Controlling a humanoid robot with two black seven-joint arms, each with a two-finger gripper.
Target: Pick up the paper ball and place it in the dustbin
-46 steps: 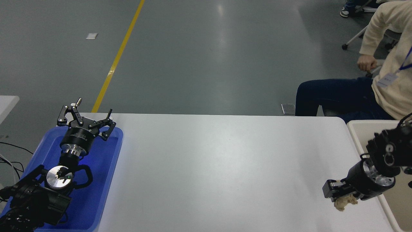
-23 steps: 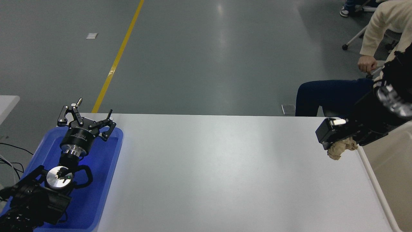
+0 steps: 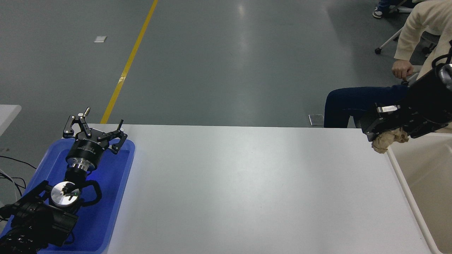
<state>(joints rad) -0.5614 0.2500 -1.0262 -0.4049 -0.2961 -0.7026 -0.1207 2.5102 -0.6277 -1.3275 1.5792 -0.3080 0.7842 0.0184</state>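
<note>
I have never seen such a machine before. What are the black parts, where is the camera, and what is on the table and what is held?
This is one picture, taken from a camera high on the robot, looking forward and down over a white table. The black parts are the robot's two arms, each ending in a claw. The left claw is open and sits parked over a blue tray at the table's left end. The right claw comes in from the right edge, shut on a crumpled paper ball, held in the air close to the rim of a cream dustbin at the table's right end. The rest of the table surface shows nothing else. At the top right a person sits beyond the table; that hand is not part of the robot.
</note>
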